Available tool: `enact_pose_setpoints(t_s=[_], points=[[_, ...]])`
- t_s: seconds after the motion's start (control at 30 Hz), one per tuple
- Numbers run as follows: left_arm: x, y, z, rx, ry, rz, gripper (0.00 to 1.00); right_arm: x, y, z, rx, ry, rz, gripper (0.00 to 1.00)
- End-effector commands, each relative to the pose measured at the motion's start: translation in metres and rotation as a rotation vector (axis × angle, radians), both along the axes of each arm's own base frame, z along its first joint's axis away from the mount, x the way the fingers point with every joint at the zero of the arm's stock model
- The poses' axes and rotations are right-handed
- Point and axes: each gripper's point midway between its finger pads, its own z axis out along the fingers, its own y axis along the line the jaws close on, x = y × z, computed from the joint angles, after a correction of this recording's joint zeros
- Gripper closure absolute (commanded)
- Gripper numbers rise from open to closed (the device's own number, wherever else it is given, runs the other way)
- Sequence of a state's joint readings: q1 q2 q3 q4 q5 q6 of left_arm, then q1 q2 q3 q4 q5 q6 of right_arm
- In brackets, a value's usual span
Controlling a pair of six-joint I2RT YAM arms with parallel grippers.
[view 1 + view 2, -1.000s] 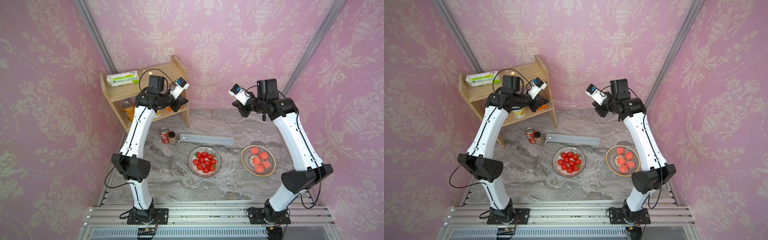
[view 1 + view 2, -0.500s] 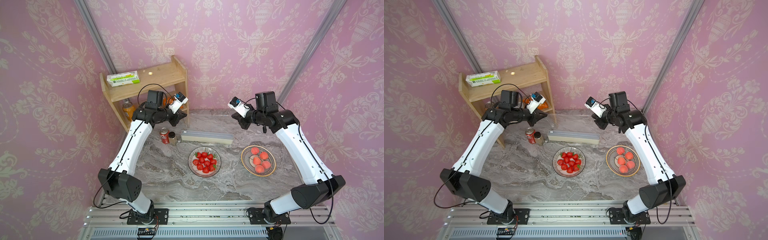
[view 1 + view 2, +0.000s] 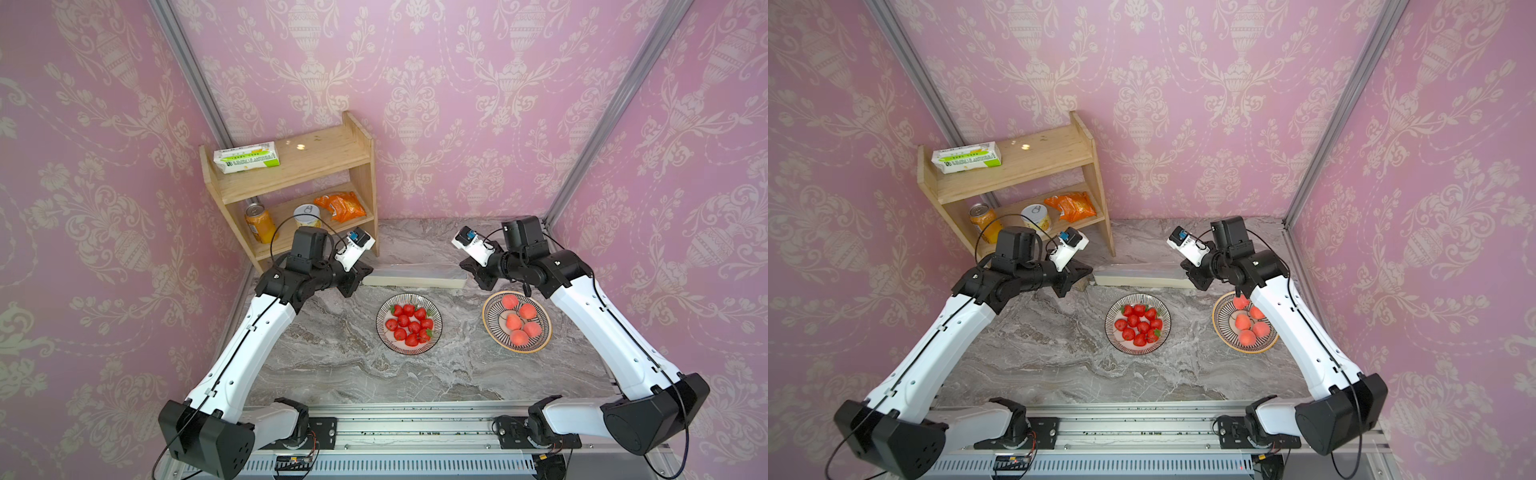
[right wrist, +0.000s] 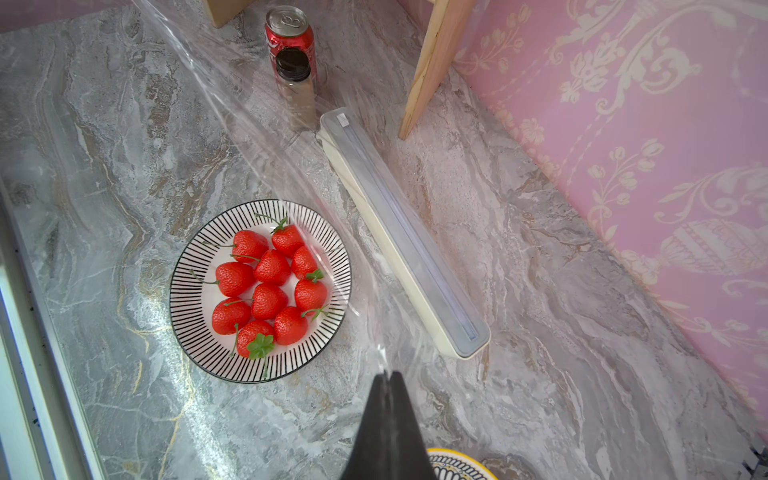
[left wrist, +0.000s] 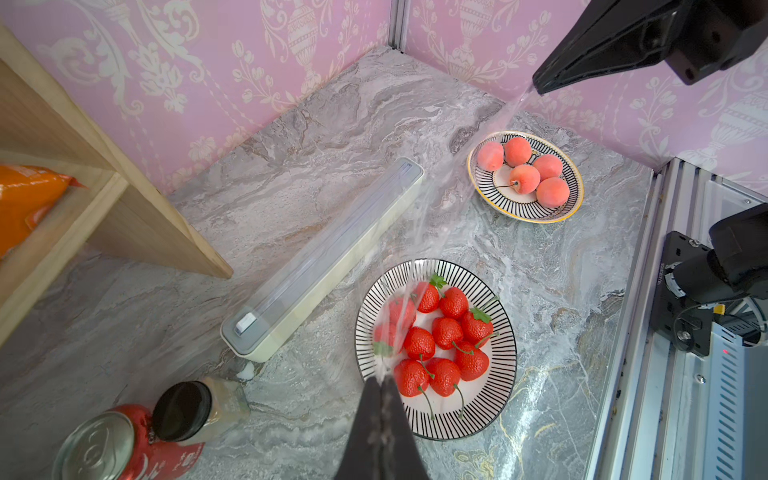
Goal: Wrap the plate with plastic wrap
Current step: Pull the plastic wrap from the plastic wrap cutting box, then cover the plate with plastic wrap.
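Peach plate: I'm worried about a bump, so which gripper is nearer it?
Right. The right gripper is beside the peach plate's far edge; the left gripper is beyond the strawberry plate, near the shelf.

Both top views look down from high over my bench (image 3: 332, 361), seeing all of it. My wrist cameras hang close above, sharing the strawberry plate (image 5: 505, 332)
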State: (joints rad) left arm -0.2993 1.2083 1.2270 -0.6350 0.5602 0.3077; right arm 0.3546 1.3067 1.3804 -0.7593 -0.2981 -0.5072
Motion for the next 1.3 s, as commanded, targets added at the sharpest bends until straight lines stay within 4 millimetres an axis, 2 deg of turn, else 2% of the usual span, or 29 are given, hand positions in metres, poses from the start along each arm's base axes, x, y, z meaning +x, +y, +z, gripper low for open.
enact_pose_setpoints(t_s=[0.0, 0.13, 0.17, 0.3, 0.47, 0.57, 0.63, 0.73, 0.83, 1.0, 1.1, 1.27], points=[[-0.014, 0.003, -0.022, -0.006, 0.086, 0.043, 1.0, -0.018, -0.001, -0.005, 0.064, 0.051, -0.058, 1.0], [-0.033, 0.0, -0.031, -0.066, 0.146, 0.057, 1.0, -0.046, 0.005, -0.027, 0.116, 0.142, -0.092, 1.0], [-0.039, -0.001, -0.036, -0.069, 0.164, 0.067, 1.0, -0.055, 0.007, -0.042, 0.121, 0.193, -0.105, 1.0], [-0.056, 0.006, -0.059, -0.038, 0.232, 0.148, 1.0, -0.082, 0.014, -0.07, 0.177, 0.338, -0.202, 1.0], [-0.075, 0.008, -0.078, -0.084, 0.326, 0.205, 1.0, -0.109, 0.017, -0.105, 0.197, 0.475, -0.278, 1.0], [-0.087, 0.014, -0.085, -0.06, 0.37, 0.229, 1.0, -0.122, 0.018, -0.119, 0.184, 0.537, -0.309, 1.0], [-0.095, 0.017, -0.088, -0.043, 0.398, 0.234, 1.0, -0.129, 0.018, -0.124, 0.178, 0.568, -0.323, 1.0], [-0.099, 0.01, -0.09, -0.073, 0.409, 0.239, 1.0, -0.139, 0.014, -0.134, 0.147, 0.61, -0.357, 1.0], [-0.102, 0.007, -0.1, -0.086, 0.446, 0.261, 1.0, -0.146, 0.011, -0.14, 0.151, 0.64, -0.393, 1.0], [-0.11, 0.009, -0.118, -0.13, 0.557, 0.368, 1.0, -0.154, 0.01, -0.153, 0.168, 0.679, -0.455, 1.0], [-0.115, 0.017, -0.135, -0.144, 0.586, 0.439, 1.0, -0.157, 0.009, -0.165, 0.157, 0.695, -0.48, 1.0], [-0.121, 0.019, -0.159, -0.137, 0.648, 0.477, 1.0, -0.158, 0.012, -0.182, 0.165, 0.72, -0.515, 1.0]])
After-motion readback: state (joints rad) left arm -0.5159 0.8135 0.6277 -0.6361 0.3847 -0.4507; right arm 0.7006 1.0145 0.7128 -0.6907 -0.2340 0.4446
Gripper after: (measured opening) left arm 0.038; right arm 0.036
